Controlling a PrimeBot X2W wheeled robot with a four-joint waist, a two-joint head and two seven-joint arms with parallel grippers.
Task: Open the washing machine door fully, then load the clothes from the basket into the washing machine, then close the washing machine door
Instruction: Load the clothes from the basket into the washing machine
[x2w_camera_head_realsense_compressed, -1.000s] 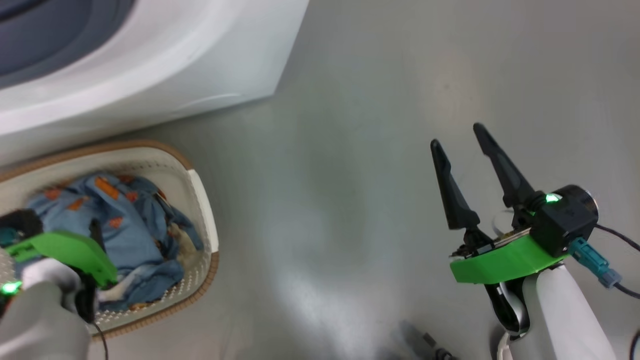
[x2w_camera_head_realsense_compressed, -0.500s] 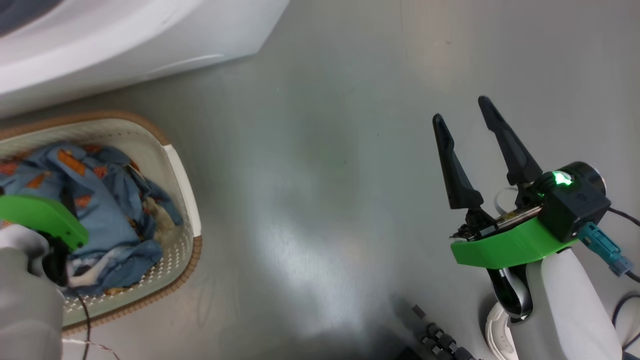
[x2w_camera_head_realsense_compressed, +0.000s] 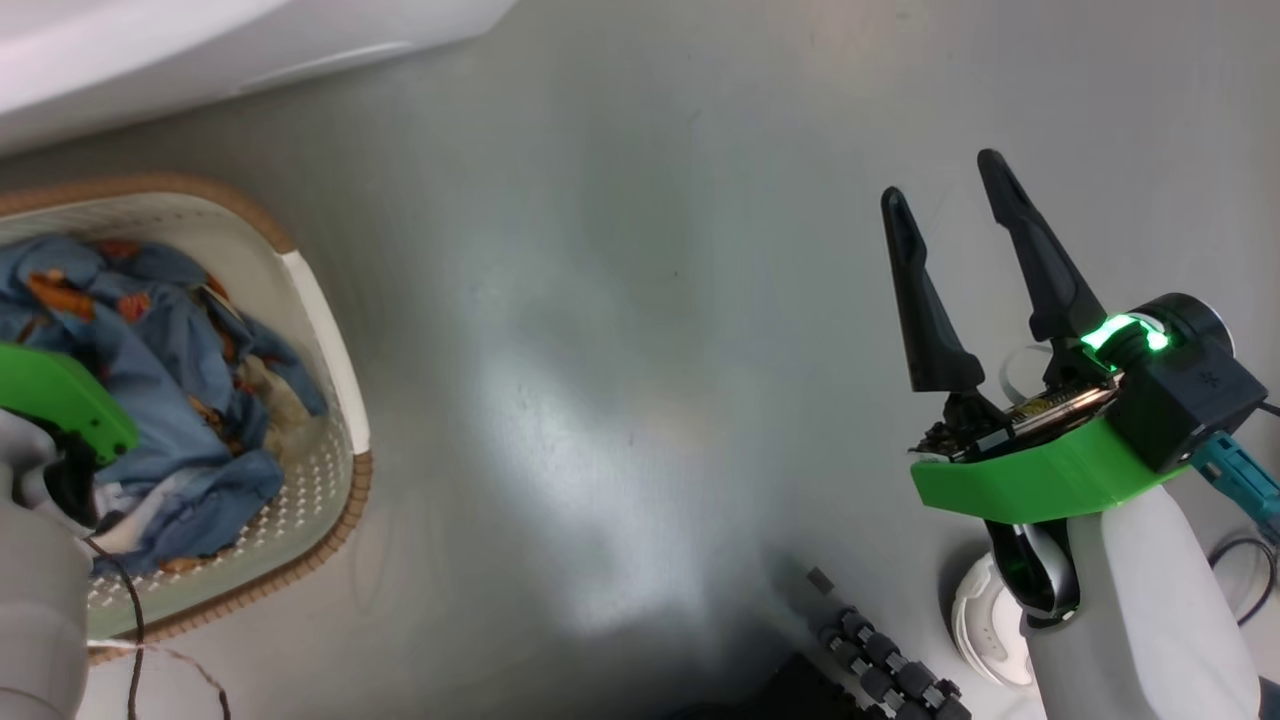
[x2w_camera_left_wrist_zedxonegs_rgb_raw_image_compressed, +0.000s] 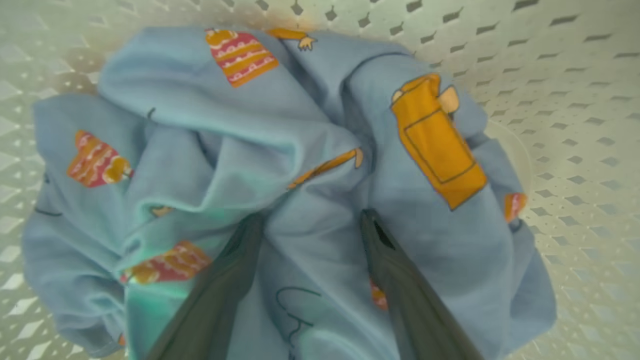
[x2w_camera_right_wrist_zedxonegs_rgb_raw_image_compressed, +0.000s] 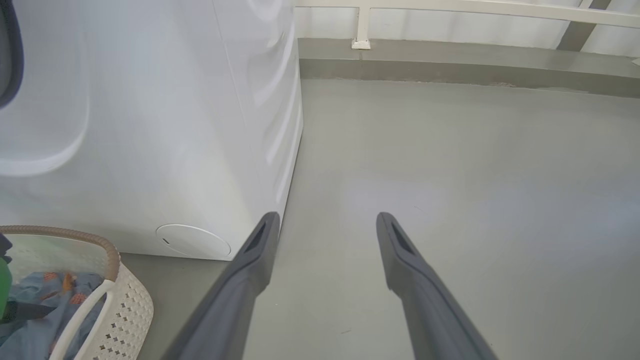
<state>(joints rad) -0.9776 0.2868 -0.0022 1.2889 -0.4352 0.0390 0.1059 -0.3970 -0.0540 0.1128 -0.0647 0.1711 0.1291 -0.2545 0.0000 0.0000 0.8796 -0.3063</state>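
Note:
The cream basket (x2w_camera_head_realsense_compressed: 320, 330) with a brown rim stands on the floor at the left, below the white washing machine (x2w_camera_head_realsense_compressed: 200, 40). Crumpled light-blue clothes (x2w_camera_head_realsense_compressed: 170, 350) with orange prints lie in it. My left gripper (x2w_camera_left_wrist_zedxonegs_rgb_raw_image_compressed: 312, 220) is down inside the basket, open, its fingertips (x2w_camera_left_wrist_zedxonegs_rgb_raw_image_compressed: 250, 235) just above the clothes (x2w_camera_left_wrist_zedxonegs_rgb_raw_image_compressed: 200, 125) with nothing between them. My right gripper (x2w_camera_head_realsense_compressed: 945, 195) hangs open and empty over bare floor at the right. A dark curved edge (x2w_camera_right_wrist_zedxonegs_rgb_raw_image_compressed: 10, 55) shows on the machine's front; I cannot tell whether it is the washing machine door.
Grey floor (x2w_camera_head_realsense_compressed: 620, 300) spreads between the basket and my right arm. The machine's round lower hatch (x2w_camera_right_wrist_zedxonegs_rgb_raw_image_compressed: 192, 241) is beside the basket (x2w_camera_right_wrist_zedxonegs_rgb_raw_image_compressed: 112, 295). A low ledge and white rail (x2w_camera_right_wrist_zedxonegs_rgb_raw_image_compressed: 450, 50) run along the far wall. Dark cable connectors (x2w_camera_head_realsense_compressed: 880, 670) lie near my base.
The head camera has swung, sliding the basket and machine up and to the left in the picture. Both grippers stay open; the left one remains down in the basket.

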